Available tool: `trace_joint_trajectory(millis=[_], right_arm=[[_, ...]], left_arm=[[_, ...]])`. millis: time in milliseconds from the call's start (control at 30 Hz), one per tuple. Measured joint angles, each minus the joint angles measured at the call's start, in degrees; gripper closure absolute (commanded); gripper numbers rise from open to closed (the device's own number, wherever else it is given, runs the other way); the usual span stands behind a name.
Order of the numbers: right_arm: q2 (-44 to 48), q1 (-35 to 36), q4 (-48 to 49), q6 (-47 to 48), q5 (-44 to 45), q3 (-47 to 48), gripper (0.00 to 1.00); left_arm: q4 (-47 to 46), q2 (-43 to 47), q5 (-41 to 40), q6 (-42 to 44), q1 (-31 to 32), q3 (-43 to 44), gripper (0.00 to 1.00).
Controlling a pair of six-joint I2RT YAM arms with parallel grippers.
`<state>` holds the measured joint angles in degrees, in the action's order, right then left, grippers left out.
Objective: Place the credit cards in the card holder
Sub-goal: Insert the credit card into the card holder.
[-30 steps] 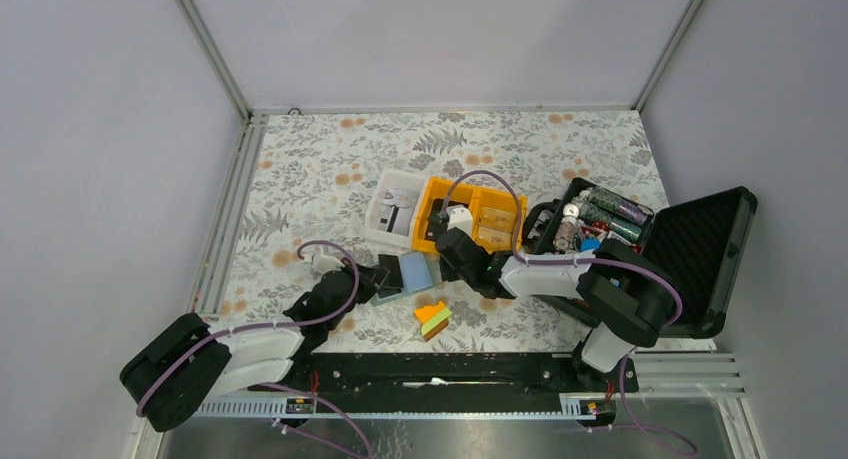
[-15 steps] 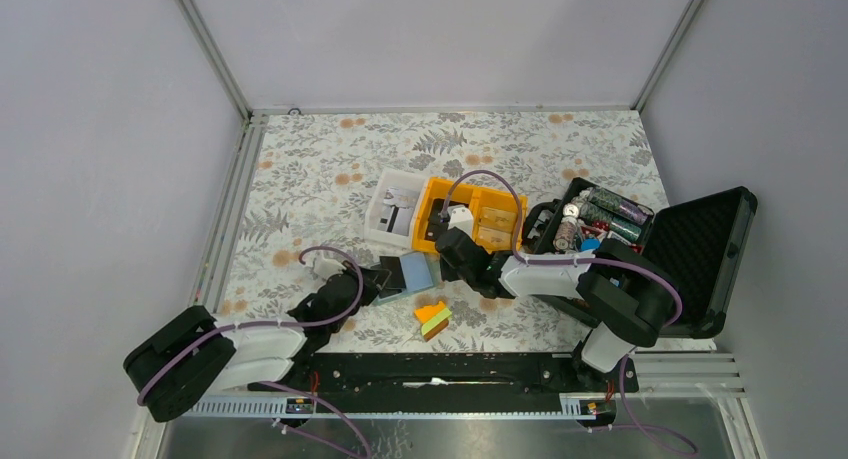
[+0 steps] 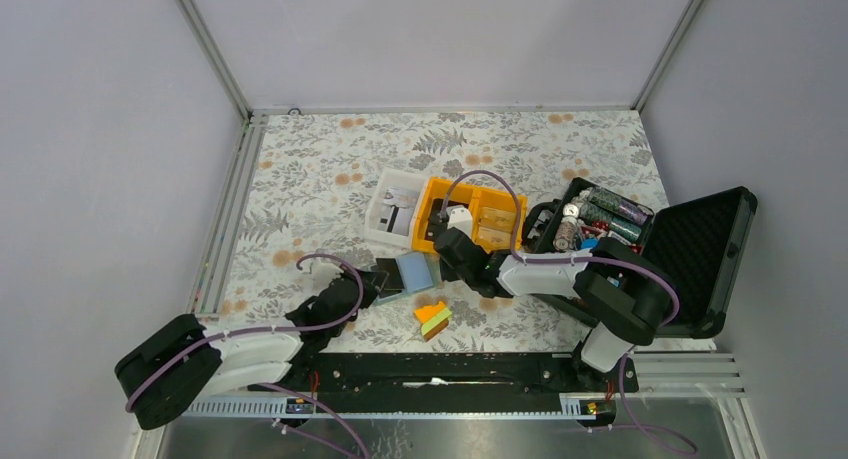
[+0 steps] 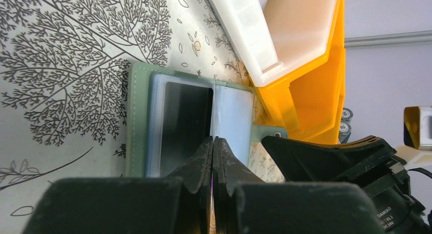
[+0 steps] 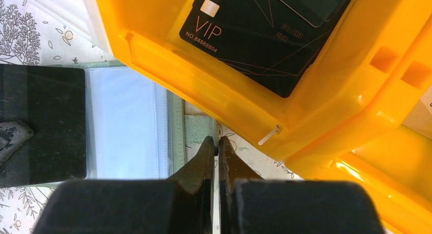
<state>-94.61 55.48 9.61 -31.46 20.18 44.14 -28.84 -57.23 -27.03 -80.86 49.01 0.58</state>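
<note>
A floral cloth (image 3: 320, 169) covers the table between grey walls, and the yellow bin (image 3: 517, 201) near its middle serves as the mark for everything else. The card holder (image 3: 405, 276) lies open and flat just in front of the yellow bin, toward its left end, close against its wall. A black card (image 4: 186, 124) sits in the holder's half farther from the bin. The light-blue panel (image 4: 232, 119) nearer the bin is bare. A VIP card (image 5: 254, 35) lies inside the bin, not yet taken out.

The left gripper (image 4: 213, 141) has its jaws pinched tight on a thin sheet (image 4: 214, 106), seen edge-on over the holder's fold. I cannot tell whether it is a card or a clear pocket leaf. The right gripper (image 5: 217, 141) is closed on the holder's grey-green tab (image 5: 199, 129), just below the bin's wall.

Risks, as I judge them: the holder looks light, so a push on the sheet could slide it or flip it shut unless the tab is truly pinned. The sheet could buckle or slip from the pinch if driven at an angle. The two grippers are crowded over the holder, and the right one could nudge the bin
</note>
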Motion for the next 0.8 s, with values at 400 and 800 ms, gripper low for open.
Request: trace_joint_trajectory(millis=[400,800], right_arm=[[-0.1,0.0,-0.1,-0.1,0.2,0.0,1.00],[-0.7,0.0,-1.0,-0.1,0.2,0.8,1.00]], left_arm=[[-6.5,-8.1,-1.5,-0.1,1.3,0.0,1.00],[-6.9,-6.9,-2.1,-1.7,2.2,0.0,1.00]])
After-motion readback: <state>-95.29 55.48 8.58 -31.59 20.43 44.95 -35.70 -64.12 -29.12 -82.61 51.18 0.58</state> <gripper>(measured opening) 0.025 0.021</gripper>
